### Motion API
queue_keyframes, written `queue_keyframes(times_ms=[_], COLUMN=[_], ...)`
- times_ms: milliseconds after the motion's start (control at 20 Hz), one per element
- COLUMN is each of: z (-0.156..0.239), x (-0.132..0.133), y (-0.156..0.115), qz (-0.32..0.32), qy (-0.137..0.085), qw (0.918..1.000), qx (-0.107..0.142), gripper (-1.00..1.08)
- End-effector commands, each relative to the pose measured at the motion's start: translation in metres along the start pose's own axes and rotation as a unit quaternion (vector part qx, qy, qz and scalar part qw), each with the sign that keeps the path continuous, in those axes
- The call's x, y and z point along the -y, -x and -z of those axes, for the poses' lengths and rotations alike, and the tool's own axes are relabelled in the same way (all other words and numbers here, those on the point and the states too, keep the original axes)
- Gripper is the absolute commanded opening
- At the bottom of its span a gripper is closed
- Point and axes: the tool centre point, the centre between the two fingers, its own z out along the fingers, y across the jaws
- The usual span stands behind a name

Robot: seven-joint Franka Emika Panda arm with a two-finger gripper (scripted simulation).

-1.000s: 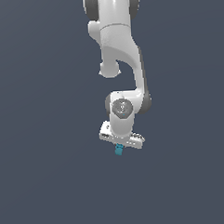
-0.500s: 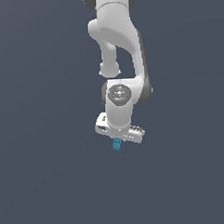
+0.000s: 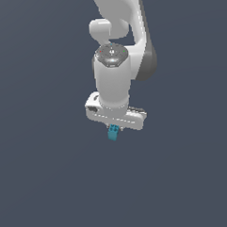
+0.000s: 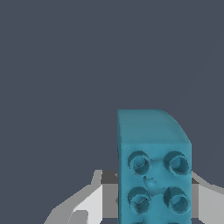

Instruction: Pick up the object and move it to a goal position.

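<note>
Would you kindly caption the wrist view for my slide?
Teal brick gripped between the white gripper's fingers, against a plain dark background.

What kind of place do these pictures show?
Likely a bare simulator scene: flat, featureless grey-blue background, a smooth white robot arm, and its white gripper holding a small teal-blue studded toy brick.

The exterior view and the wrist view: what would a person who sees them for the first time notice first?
First, the white arm hanging from the top of the exterior view against a plain dark grey background. Next, the small teal brick, which sticks out below the gripper and is pinched between its fingers. In the wrist view the brick fills the lower part, its round holes facing the camera.
</note>
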Motion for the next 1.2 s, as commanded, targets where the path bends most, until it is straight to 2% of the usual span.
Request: queue_keyframes(times_ms=[0, 750, 1150], z=[0.031, 0.201, 0.262], x=[-0.006, -0.035, -0.045], y=[0.000, -0.005, -0.009], qz=[0.000, 0.000, 0.000], qy=[0.000, 0.000, 0.000], qw=[1.0000, 1.0000, 1.0000], qx=[0.000, 0.000, -0.001], gripper=[-1.00, -1.00, -1.00])
